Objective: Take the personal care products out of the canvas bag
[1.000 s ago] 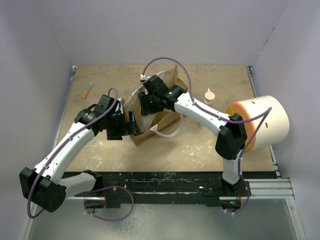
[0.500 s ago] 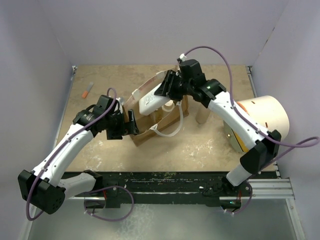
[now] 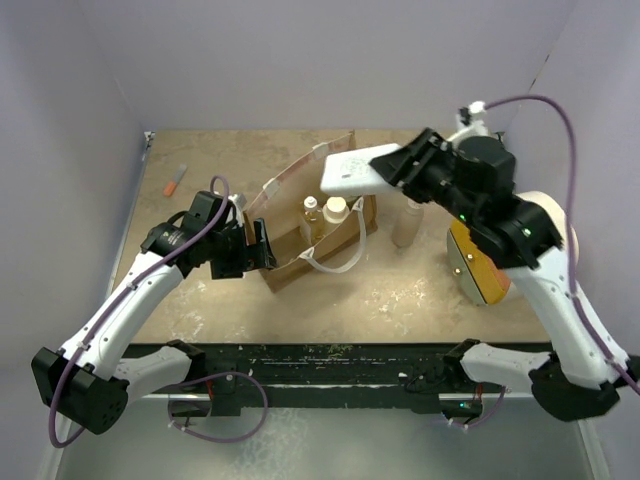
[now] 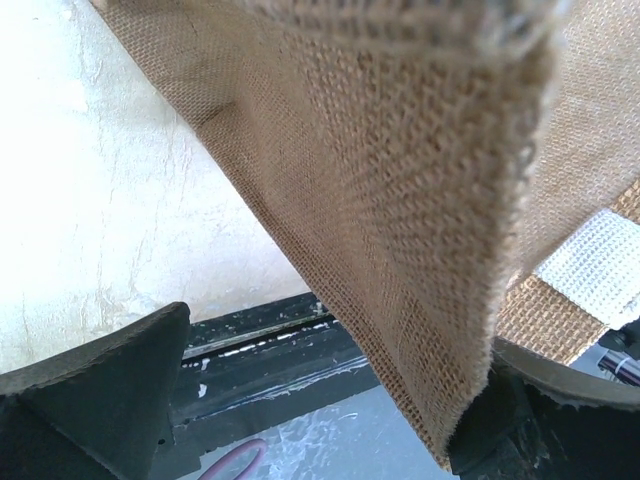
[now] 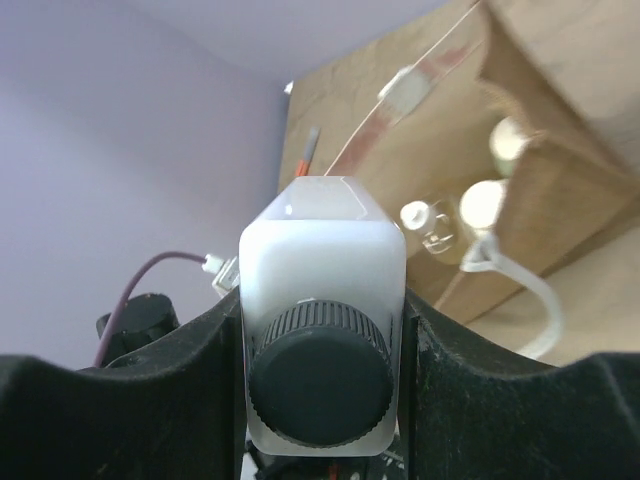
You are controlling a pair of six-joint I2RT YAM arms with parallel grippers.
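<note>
My right gripper is shut on the white squarish bottle with a dark cap, held in the air to the right of and above the canvas bag. The bag stands open at mid-table. Three pale bottles stand inside it. The beige bottle with a pointed cap stands on the table to the right of the bag. My left gripper is at the bag's left end; its jaws stand apart, with the fabric wall between them, against one finger.
A small orange-and-white tube lies at the far left of the table. The big white cylinder with an orange face lies at the right edge, partly behind my right arm. A white rope handle hangs over the bag's front.
My right arm has lifted the squarish bottle out of the bag and swung it up and to the right. The bag's inside now shows. The left arm has stayed put.
</note>
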